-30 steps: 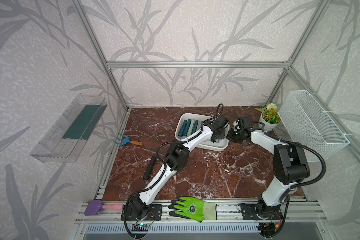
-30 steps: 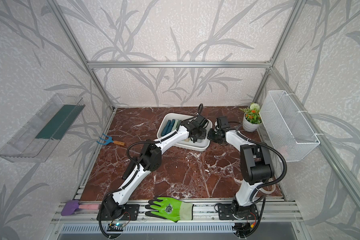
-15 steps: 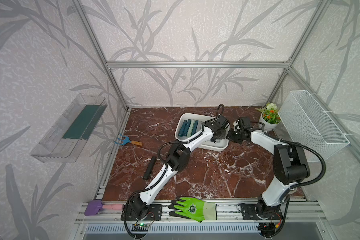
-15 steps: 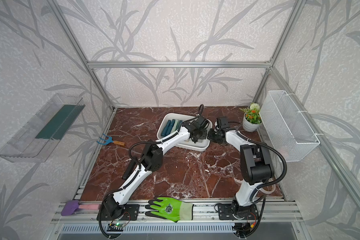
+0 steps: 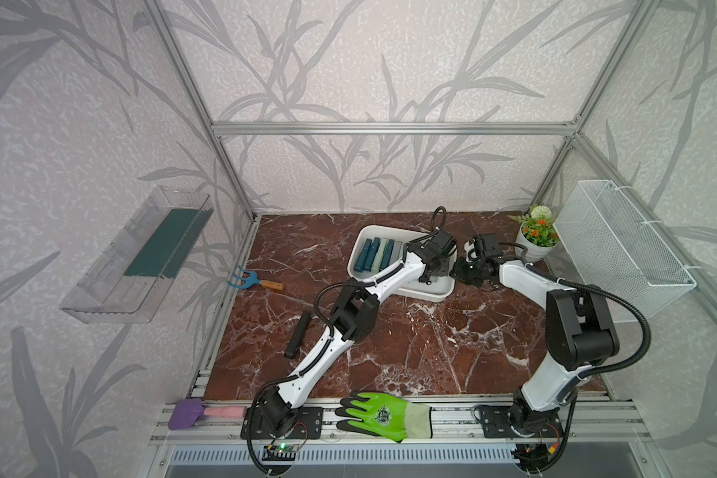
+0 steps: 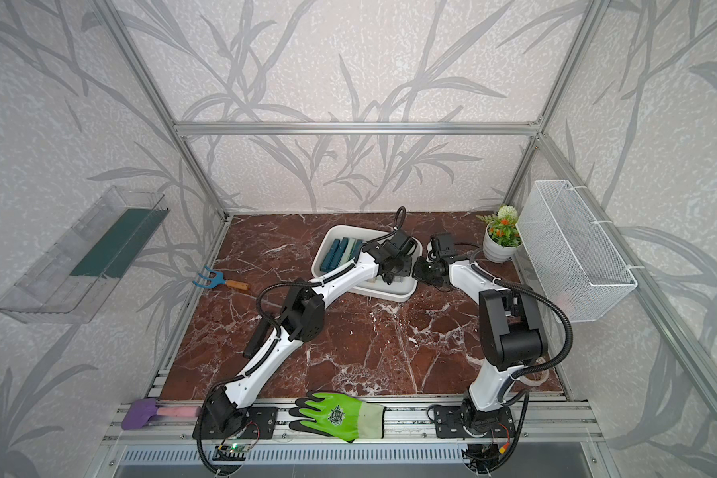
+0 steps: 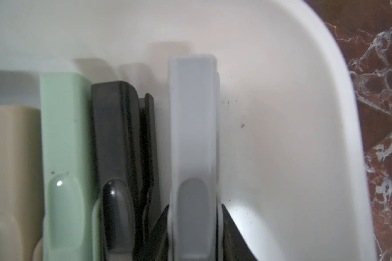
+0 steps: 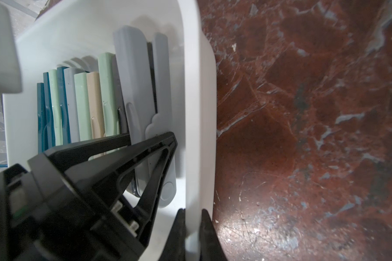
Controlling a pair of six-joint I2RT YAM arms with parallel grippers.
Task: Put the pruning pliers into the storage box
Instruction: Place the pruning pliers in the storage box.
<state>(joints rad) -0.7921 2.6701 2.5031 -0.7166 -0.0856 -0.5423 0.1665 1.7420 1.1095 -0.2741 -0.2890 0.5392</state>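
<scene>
Left jaws first: they're seen down inside the storage box point(image 7: 315, 90), set narrowly either side of a grey pliers point(image 7: 194, 135), touching it or near enough on both flanks. Whether it's clamped or lying loose between them can't be told from the wrist view. The right jaws are closed on the storage box point(image 8: 199, 90) at its rim, one finger inside the wall and one outside, so the box is pinned to the counter point(image 5: 431, 351)

The grey one is placed at the end of the row, just beside a black pliers point(image 7: 120, 135), with a pale green pliers point(image 7: 63, 135) and a beige pliers point(image 7: 9, 158) next along. A bare strip of box floor is seen between it and the wall. The rest of the pruning pliers point(image 5: 375, 254) are lined up side by side in the box. One black bar point(image 5: 298, 334), probably the last pliers, is seen out on the counter, well apart from the box, beside the left arm point(image 5: 348, 314)

The step in hand is judged to be the drop-off. To be done well: jaws opened only enough to clear, then drawn straight up so the neighbours aren't dragged, with the rim hold kept on

Writing: nothing readable is found on the pliers or box. A round emblem is printed on the green glove point(image 5: 383, 416), too small to be read
</scene>
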